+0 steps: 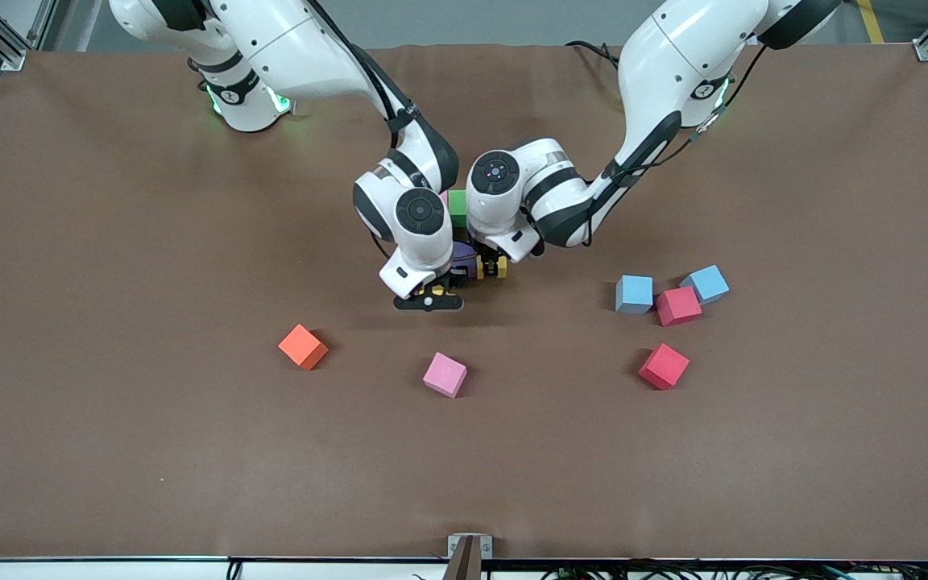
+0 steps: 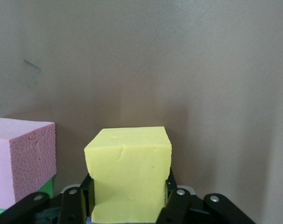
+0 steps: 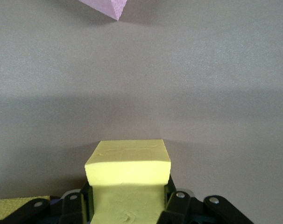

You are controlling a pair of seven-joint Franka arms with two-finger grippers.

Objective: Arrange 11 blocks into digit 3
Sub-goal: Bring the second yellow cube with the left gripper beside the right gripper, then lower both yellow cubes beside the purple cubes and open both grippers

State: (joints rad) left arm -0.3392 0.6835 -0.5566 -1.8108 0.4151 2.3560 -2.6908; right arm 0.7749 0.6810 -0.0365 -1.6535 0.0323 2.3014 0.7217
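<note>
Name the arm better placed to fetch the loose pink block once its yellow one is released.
Right, probably. The right gripper and left gripper each hold a yellow block; the right one is closer to the pink block.

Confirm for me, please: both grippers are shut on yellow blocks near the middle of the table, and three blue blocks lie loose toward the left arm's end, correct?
Not quite: only two blue blocks lie loose there, with two red ones, as the front view shows. The left gripper and right gripper are indeed each shut on a yellow block.
</note>
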